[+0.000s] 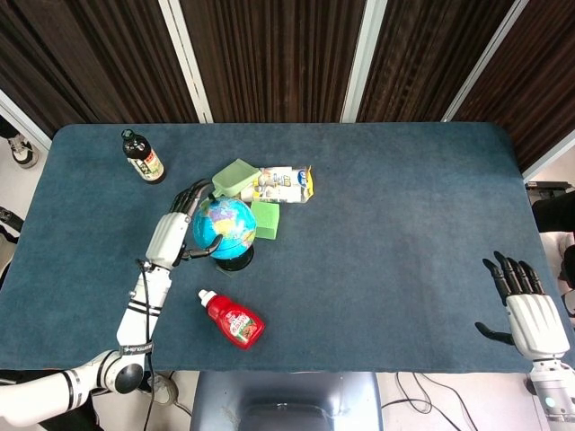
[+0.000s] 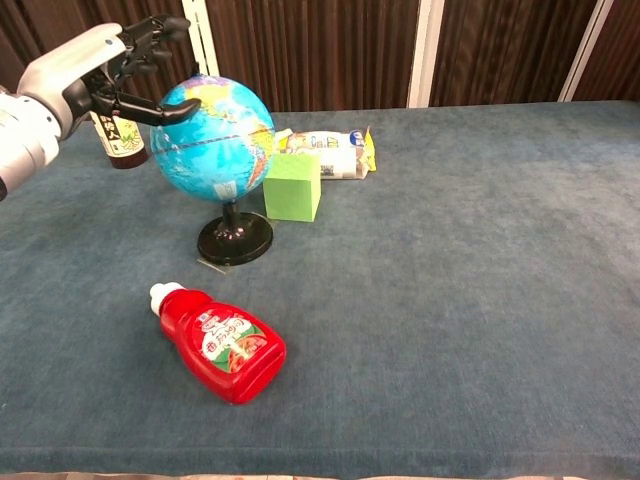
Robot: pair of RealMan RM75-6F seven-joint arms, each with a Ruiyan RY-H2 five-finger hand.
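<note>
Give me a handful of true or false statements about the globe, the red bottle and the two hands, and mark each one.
1. The left hand is at the globe, fingers spread around its left side. True.
2. The red ketchup bottle stands upright. False: it lies on its side on the table, cap pointing left in the chest view.
3. The right hand holds the green block. False: it holds nothing, fingers apart, near the table's right front corner, far from the block.
4. The green block sits just right of the globe's stand. True.
5. The dark sauce bottle lies flat beside the ketchup. False: it stands upright near the far left of the table.
</note>
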